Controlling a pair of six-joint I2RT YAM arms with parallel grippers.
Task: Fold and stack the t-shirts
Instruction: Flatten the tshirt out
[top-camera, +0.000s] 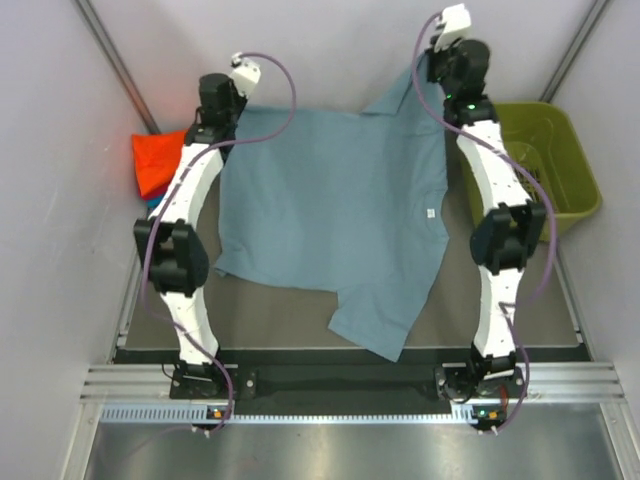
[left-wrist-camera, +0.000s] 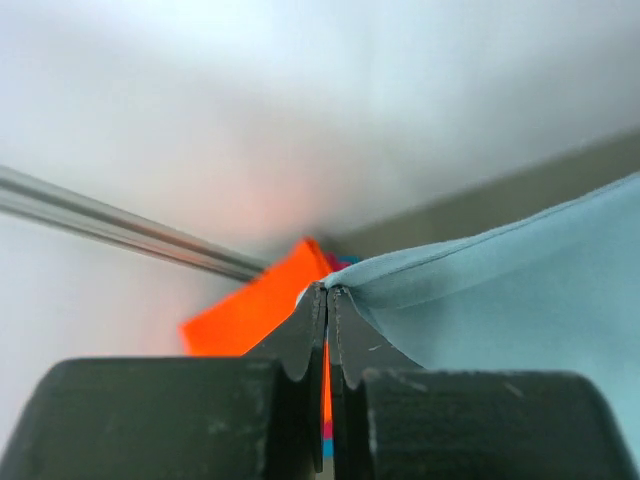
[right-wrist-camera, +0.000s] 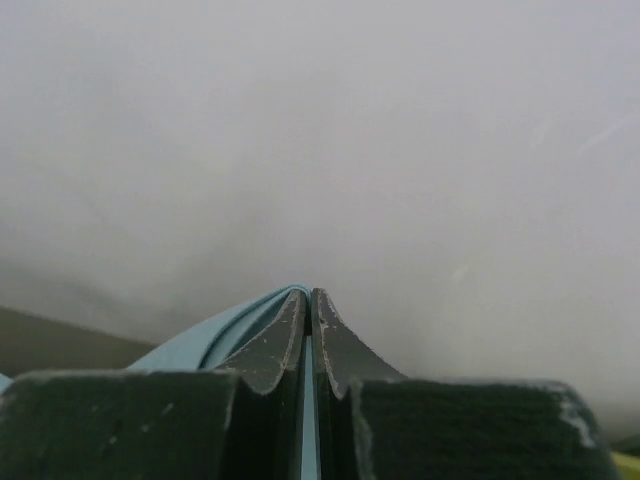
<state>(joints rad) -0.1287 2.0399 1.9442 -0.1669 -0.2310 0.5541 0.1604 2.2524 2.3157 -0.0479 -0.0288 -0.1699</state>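
**Top view.** You see the grey-blue shirt (top-camera: 340, 210) spread over the dark table (top-camera: 270, 310) between the two arms. One sleeve lies toward the arm bases and the far edge is raised. A small white tag (top-camera: 429, 213) sits on the cloth near its right edge; its print is too small to read.

The left gripper (top-camera: 230, 108) meets the shirt's far left corner. The right gripper (top-camera: 426, 72) meets the far right corner, which is lifted higher. A folded orange shirt (top-camera: 157, 160) lies at the left wall, beside the left arm, with a sliver of teal shirt (top-camera: 152, 203) under it. An olive-green basket (top-camera: 572, 150) stands to the right of the right arm.

**Left wrist view.** Here you see what the top view hides: the left gripper (left-wrist-camera: 327, 292) is fully closed, with the shirt's (left-wrist-camera: 500, 290) hem pinched at the tips. Behind it are the orange shirt (left-wrist-camera: 260, 305) and a metal rail (left-wrist-camera: 120, 228) along the wall. Red and teal cloth shows as a thin strip between the fingers.

**Right wrist view.** The right gripper (right-wrist-camera: 308, 295) is likewise clamped tight, with a fold of the shirt (right-wrist-camera: 215, 335) between its tips. Only blank wall lies beyond it.
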